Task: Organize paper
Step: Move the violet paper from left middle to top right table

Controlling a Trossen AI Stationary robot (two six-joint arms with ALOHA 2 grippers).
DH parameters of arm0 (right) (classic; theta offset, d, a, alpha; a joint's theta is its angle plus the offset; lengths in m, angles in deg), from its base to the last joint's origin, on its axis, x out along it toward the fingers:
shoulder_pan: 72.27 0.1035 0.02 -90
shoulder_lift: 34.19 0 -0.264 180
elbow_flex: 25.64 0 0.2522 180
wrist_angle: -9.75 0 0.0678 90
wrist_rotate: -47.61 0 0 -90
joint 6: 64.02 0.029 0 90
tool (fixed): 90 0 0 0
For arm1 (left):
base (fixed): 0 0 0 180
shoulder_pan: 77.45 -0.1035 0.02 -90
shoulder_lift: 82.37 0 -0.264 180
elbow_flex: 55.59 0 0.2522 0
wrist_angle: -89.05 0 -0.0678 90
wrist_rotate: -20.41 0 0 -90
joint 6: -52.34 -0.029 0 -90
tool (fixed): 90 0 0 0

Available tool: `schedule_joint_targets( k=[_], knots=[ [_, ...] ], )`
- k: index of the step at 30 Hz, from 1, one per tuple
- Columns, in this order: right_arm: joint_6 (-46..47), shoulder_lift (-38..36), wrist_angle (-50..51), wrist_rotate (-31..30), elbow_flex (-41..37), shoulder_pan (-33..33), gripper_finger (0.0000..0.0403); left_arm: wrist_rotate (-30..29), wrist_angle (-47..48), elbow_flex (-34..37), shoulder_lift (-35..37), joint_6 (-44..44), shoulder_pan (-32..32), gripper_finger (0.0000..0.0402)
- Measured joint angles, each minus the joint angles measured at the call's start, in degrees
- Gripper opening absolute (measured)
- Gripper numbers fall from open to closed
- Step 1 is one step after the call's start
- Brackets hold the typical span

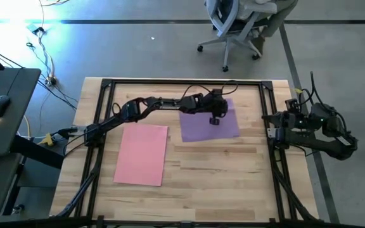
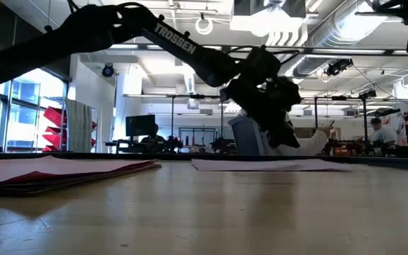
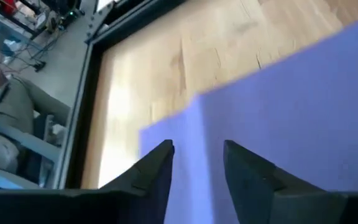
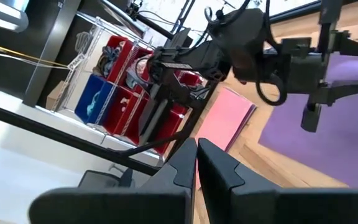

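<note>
Overhead, a sheet and a stack of paper flat on the wooden table [image 1: 233,164], well apart: purple sheet [image 1: 203,126] toward the far middle, pink stack with red beneath nearer the left and the front edge. Left gripper [image 1: 215,119] reaching across from the left side, poised over the purple sheet near its far right part; fingers [image 3: 157,168] parted with a clear gap, nothing between them, purple paper filling the view beneath. Right gripper [image 4: 196,163] parked over the table's right side, fingers pressed together and empty, facing across toward the left arm and the papers. Only legible writing: "TROSSEN" in white capitals along the left arm's dark link [image 2: 176,40] in the low view. Red and blue bins [image 4: 114,87] on a wire rack beyond the table; no readable labels there. Office chair [image 1: 236,25] on the floor past the far edge
</note>
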Motion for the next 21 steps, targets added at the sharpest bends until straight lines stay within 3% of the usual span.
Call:
schedule_joint_targets(
  k=[6, 10, 17, 21],
  knots=[
    [-1.2, 0.0, 0.0, -0.9, 0.0, 0.0, 0.0, -1.8, 22.6, -10.4, 0.3, 9.4, 3.5, 0.0131],
    [-2.6, 0.0, 0.0, -1.5, 0.0, 0.0, 0.0, -1.8, 33.7, -10.4, 0.1, 19.6, 5.2, 0.0106],
    [-2.5, 0.0, 1.0, -3.0, 0.0, 0.0, 0.0, -4.6, 29.2, -8.2, -4.8, 21.3, 4.9, 0.0016],
    [-1.3, 0.0, 1.5, -2.5, 0.0, 0.0, 0.0, -4.8, 23.5, -8.3, -6.6, 14.0, 4.7, 0.0008]
  ],
)
